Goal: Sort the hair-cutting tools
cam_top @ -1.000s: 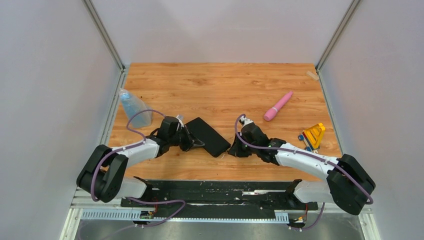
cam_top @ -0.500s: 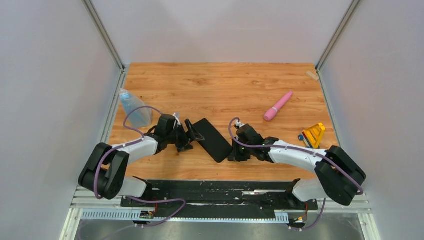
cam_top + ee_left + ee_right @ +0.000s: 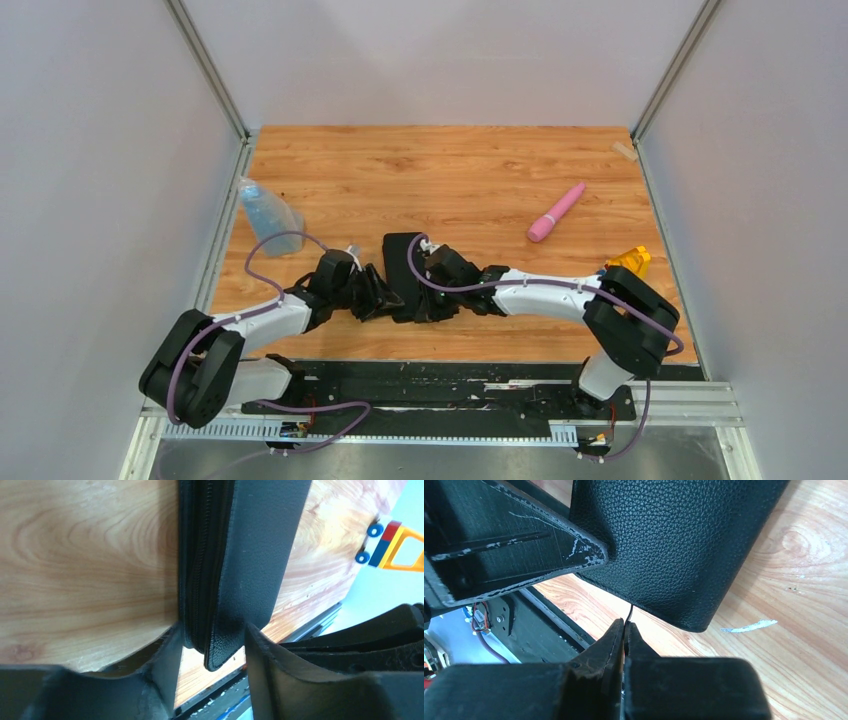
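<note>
Two arms [image 3: 270,315] stretched inward, left end effector [image 3: 210,637] closing on black case [image 3: 257,550]

A light-orange wood-grain tabletop [image 3: 450,170] fills the middle; a plain pale grey back wall [image 3: 440,50] and matching left panel [image 3: 90,220] and right panel [image 3: 770,220] enclose it; slim aluminium posts [image 3: 205,65] rise at the far corners; a black base plate [image 3: 450,385] and grey metal rail [image 3: 450,455] edge the near side; light is soft and even.

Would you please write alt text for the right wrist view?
The right gripper, shut, pinches a thin dark pull at the edge of a black leather-look case on a wooden table; a scuffed finger of the left gripper presses its corner.
</note>
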`<state>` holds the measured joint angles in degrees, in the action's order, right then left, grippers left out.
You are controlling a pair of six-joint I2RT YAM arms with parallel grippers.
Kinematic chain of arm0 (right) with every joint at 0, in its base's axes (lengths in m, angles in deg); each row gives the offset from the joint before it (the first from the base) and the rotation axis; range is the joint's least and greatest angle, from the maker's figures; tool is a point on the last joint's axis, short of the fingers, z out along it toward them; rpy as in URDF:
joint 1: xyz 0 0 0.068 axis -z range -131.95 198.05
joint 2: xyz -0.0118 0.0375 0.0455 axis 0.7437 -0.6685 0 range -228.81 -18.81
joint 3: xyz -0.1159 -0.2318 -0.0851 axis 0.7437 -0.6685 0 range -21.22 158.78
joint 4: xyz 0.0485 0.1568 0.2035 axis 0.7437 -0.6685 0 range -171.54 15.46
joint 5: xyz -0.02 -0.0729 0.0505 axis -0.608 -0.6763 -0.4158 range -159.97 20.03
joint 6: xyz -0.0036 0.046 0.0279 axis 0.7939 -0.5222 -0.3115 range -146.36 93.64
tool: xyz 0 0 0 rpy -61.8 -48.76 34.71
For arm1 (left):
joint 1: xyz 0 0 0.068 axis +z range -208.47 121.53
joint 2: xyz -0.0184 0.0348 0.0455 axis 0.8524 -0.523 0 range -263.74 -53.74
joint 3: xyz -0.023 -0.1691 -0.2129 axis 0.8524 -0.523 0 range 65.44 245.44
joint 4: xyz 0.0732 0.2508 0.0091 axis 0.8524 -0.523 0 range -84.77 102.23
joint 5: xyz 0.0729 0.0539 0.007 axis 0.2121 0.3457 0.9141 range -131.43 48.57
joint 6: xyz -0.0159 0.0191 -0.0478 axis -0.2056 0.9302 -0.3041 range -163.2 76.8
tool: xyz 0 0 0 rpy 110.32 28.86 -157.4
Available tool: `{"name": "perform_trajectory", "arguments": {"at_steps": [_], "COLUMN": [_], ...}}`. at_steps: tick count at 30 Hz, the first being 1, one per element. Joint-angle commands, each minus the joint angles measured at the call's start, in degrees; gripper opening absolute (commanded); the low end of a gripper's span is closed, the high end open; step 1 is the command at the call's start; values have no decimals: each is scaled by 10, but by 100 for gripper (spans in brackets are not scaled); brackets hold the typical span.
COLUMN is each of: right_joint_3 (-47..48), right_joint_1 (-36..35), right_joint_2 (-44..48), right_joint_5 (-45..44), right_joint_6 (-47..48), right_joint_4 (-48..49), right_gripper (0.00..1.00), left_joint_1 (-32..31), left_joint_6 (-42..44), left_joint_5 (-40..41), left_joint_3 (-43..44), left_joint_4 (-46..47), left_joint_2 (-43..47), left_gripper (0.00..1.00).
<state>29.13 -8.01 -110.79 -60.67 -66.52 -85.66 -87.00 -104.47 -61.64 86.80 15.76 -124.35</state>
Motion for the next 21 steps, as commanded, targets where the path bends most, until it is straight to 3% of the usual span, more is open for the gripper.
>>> {"name": "perform_trajectory", "arguments": {"at_steps": [1,4,6,17,19,21], "right_joint_3": [26,6,-18,-164,-161,-155], "right_joint_1": [-4,-3,2,140,140,141], "right_joint_2": [-3,17,37,182,201,214], "right_joint_5": [-4,-38,-66,-76,-77,-82], "right_joint_6": [0,9,15,31,43,53], "right_joint_4": [26,1,-18,-82,-78,-74], "right_gripper": [0,0,0,1,9,23], "left_joint_1": [-8,-8,-8,32,33,32], "left_joint_6": [-10,-2,1,38,51,68], "left_joint_5": [15,29,41,19,12,8], "left_joint_3": [-4,0,4,5,13,26], "left_joint_4": [7,-14,-27,-56,-61,-69], "left_joint_2": [15,17,17,15,9,-3], "left_gripper": [41,8,0,0,0,0]}}
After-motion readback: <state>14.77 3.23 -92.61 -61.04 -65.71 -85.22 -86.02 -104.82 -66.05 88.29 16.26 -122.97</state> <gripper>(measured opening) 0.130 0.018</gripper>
